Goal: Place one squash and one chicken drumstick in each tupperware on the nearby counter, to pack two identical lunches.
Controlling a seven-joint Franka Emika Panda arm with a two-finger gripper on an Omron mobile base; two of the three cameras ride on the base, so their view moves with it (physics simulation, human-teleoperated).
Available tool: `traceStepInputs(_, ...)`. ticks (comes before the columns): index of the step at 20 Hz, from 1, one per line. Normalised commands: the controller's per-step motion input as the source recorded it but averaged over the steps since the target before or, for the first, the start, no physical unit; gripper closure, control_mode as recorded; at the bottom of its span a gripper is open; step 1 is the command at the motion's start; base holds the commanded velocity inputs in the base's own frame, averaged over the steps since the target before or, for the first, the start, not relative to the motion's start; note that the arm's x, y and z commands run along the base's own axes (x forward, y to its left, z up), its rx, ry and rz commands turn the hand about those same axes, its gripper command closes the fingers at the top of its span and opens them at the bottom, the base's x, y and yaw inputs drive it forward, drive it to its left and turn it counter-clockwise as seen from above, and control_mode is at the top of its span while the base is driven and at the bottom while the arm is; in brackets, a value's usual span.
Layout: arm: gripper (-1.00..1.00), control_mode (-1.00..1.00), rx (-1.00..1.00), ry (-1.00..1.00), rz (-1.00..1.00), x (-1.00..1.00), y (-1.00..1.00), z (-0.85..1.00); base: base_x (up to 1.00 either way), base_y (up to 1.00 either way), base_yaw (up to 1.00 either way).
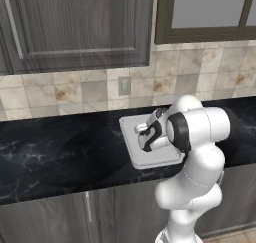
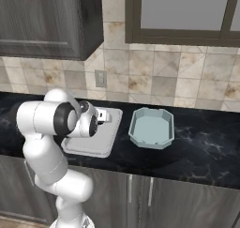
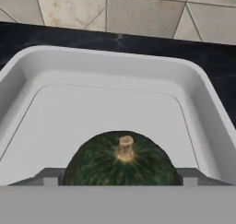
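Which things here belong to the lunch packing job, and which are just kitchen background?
Job: dark green squash, white tupperware, pale-blue tupperware, counter, gripper.
Background: wall outlet, tiled backsplash, upper cabinets.

Even soft rendered light, faint shadows, no glare, slightly low-resolution

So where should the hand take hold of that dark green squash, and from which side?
Across its widest middle, coming in from the stem side. The dark green squash is a round ball with a short stem on top, so its opposite flanks give the fingers matching curved faces and leave the stem free between them. The hand appears to flank it this way over the white tupperware.
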Motion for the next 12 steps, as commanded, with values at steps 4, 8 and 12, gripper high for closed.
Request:
traceStepInputs(4, -1.0, -1.0, 0.0, 0.0, 0.0, 0.2, 0.42, 0.0, 0.0, 0.0, 0.0)
traceStepInputs(8, -1.0, -1.0, 0.0, 0.0, 0.0, -0.01, 0.11, 0.06, 0.0, 0.0, 0.0)
traceStepInputs(12, -1.0, -1.0, 0.0, 0.0, -0.01, -0.34, -0.02, 0.43, 0.0, 0.0, 0.0)
